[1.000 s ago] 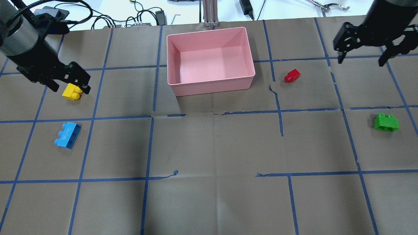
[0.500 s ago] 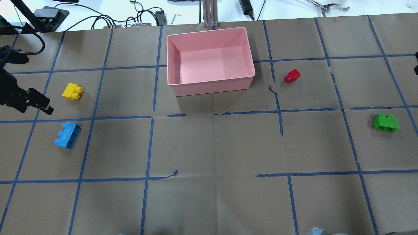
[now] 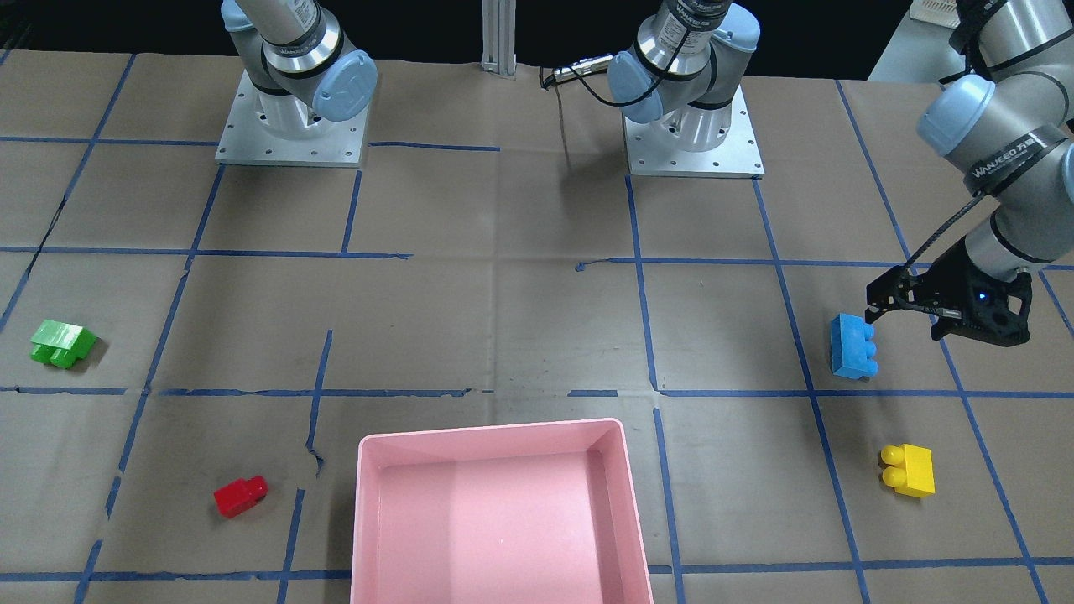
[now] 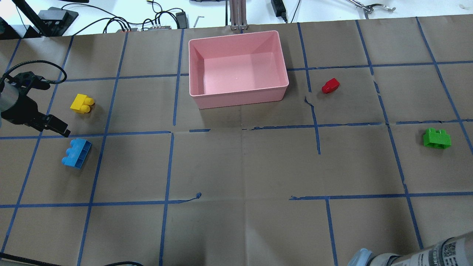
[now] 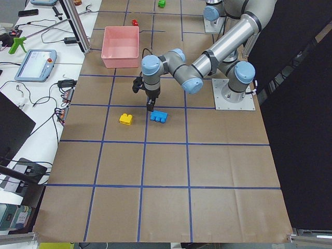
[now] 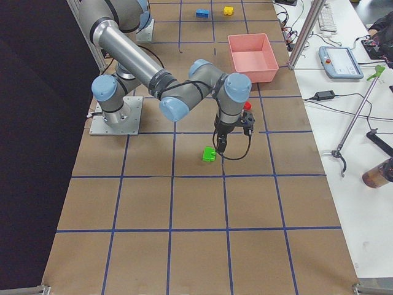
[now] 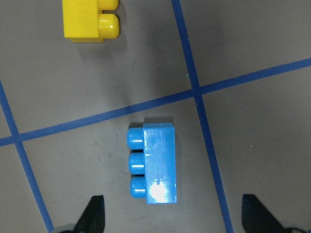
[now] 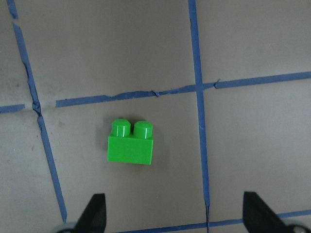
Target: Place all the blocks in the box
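Now that left fingers have shifted over the blue block, right fingers over the green block — both spread, empty — we expect paired grasps.

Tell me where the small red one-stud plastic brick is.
Overhead view: the red brick lies just right of the pink plastic box, apart from it, on the robot's right side.
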